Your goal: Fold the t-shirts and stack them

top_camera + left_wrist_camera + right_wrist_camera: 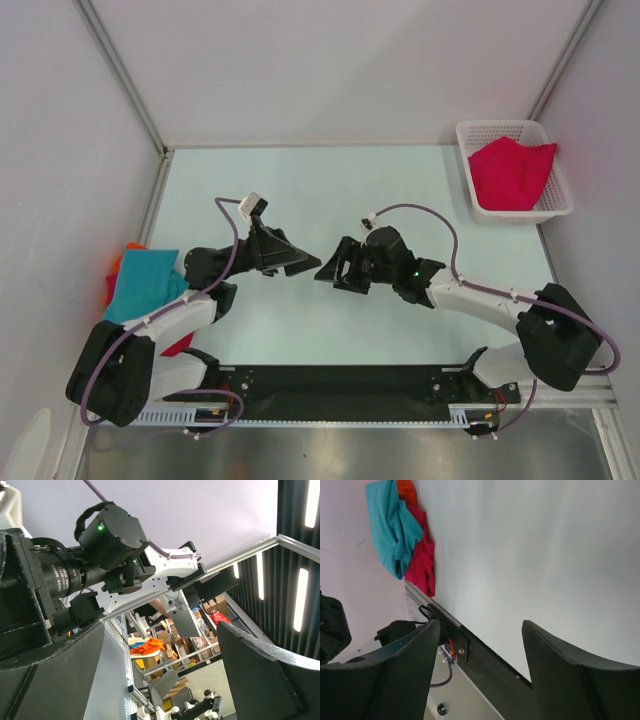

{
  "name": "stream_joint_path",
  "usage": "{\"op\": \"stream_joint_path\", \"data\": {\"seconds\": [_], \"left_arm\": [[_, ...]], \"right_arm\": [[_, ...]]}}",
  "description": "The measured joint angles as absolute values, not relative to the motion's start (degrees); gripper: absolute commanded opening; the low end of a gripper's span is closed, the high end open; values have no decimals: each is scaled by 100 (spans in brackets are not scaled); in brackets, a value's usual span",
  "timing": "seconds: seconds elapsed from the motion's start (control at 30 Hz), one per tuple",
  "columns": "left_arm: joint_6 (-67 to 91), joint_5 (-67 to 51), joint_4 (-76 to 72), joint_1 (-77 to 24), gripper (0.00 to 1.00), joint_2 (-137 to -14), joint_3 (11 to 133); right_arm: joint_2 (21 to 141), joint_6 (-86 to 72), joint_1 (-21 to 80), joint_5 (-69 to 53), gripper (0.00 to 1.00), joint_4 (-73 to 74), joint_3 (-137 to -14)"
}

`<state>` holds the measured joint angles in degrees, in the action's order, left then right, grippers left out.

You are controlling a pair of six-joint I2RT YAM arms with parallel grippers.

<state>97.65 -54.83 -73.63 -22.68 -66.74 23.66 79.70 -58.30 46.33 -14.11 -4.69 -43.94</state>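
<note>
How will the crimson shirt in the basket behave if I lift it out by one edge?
Probably floppy: the crimson shirt lies crumpled with soft folds, so it should drape and unfurl rather than hold shape. The basket looks like thin plastic mesh, so it may drag or tip if cloth snags.

Seemingly four t-shirts [512,172], one basket [497,126]

— How do the arms stand?
— Both rise from their bases at 6 o'clock, elbows bent outward, forearms turned in toward the middle of the surface.
— And the claws?
— The left claw [303,266] points to 3 o'clock and the right claw [330,266] to 9 o'clock, with their tips almost meeting.
— Jaws?
— Both are spread wide and hold nothing.
</note>
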Motion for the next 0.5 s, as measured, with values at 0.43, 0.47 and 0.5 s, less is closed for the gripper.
{"op": "stream_joint_path", "data": {"seconds": [0.43, 0.47, 0.5], "left_arm": [[10606, -6117, -7317, -666, 99, -6429, 2877], [10753, -6169, -7323, -471, 99, -6418, 3098], [10879, -6198, -7341, -294, 99, -6460, 3402]], "right_arm": [[6836, -3352, 3986, 1015, 69, 3020, -7413], [6755, -3103, 3756, 1179, 68, 3210, -7935], [6707, -2880, 3518, 1387, 68, 3347, -8458]]}}
